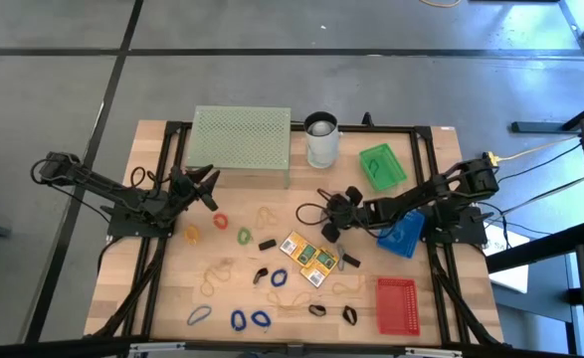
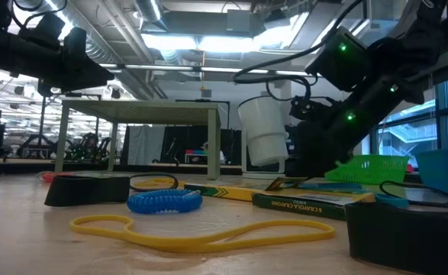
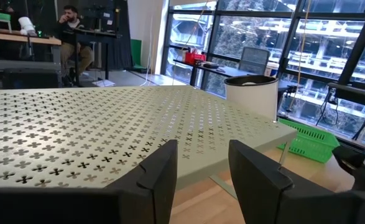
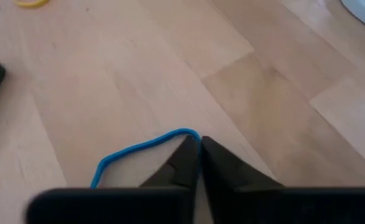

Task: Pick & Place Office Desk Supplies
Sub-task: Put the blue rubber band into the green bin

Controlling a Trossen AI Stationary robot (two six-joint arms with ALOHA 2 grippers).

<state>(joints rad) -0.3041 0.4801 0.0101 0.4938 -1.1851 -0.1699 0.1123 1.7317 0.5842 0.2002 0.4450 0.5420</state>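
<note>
Blue band (image 4: 138,149) lies flat on counter (image 4: 170,56), mid-right, 1 o'clock from card packs (image 1: 309,261). Right gripper (image 4: 199,144) pinched tight on band end. Lift slowly, straight up, so band not slip. Left gripper (image 3: 201,168) apart, waiting near stand (image 3: 76,137), 9 o'clock side.

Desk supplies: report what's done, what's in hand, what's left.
Done: nothing visibly sorted; the red tray looks bare. In hand: the right pincer is shut on a blue band at the table. The left pincer waits open by the mesh stand. Left: card packs, other bands and clips.
</note>
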